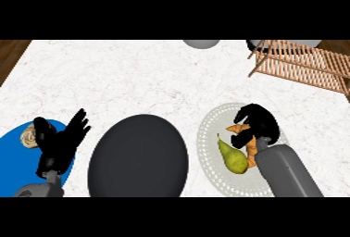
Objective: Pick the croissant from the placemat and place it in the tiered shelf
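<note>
We saw the white marbled counter filling most of the frame, with dark wood showing at the upper left and upper right corners. At lower right sat the round pale grey woven placemat. On it lay the orange-brown croissant, partly hidden under the black right hand, whose fingers were curled down over it; we could not tell if it was lifted off the mat. Just beside the croissant, toward the lower left, lay the green pear, stem pointing up in the frame. The grey right forearm came in from the lower right edge.

The light wooden slatted tiered shelf stood at upper right, well apart from the hand. A large dark grey oval plate sat lower centre. At lower left, the black left hand rested with fingers spread and straight, over the edge of a round blue plate holding a beige swirled pastry. 2 grey round objects were cut off at the top edge.
</note>
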Tool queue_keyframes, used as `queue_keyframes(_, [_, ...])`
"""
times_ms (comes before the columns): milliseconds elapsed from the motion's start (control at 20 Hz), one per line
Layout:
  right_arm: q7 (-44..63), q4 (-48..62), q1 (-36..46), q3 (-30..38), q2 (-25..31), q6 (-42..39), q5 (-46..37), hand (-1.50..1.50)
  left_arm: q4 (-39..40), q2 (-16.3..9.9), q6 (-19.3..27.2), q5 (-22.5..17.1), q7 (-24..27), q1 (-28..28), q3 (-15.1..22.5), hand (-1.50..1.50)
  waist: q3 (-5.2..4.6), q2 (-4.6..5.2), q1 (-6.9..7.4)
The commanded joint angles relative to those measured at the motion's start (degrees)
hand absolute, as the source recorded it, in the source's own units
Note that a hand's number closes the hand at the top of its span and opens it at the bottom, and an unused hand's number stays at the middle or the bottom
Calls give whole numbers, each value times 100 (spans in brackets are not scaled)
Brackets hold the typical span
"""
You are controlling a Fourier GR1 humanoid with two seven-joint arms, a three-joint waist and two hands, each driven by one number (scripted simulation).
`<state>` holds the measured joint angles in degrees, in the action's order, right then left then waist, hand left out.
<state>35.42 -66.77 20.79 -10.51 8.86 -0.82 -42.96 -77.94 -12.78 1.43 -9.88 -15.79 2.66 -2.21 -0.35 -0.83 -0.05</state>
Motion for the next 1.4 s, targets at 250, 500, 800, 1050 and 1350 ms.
queue_keyframes(250, [-1468, -768, -202, 177, 496, -784, 762, 150, 140, 165, -11, 87, 121, -121, 2, 0, 35, 82, -4])
queue_keyframes(500, [-2390, -1468, -294, 1129, 1143, -1272, 1858, 150, -88, 43, -16, 56, -90, -156, -60, 0, 38, 55, -81])
queue_keyframes(800, [-1284, -3281, -177, 1534, 1374, -1199, 1819, 150, -13, 55, -111, 71, 49, -317, -78, 0, 29, 43, -88])
queue_keyframes(1050, [-249, -4172, 140, 2341, 1692, -1322, 2180, 150, -184, 202, -47, 133, -54, -363, 59, 0, 31, 44, -61])
queue_keyframes(1350, [575, -3792, 1232, 3420, 2774, -2141, 3077, 150, -18, -165, -299, -83, -238, 26, -310, 0, 31, 72, -7])
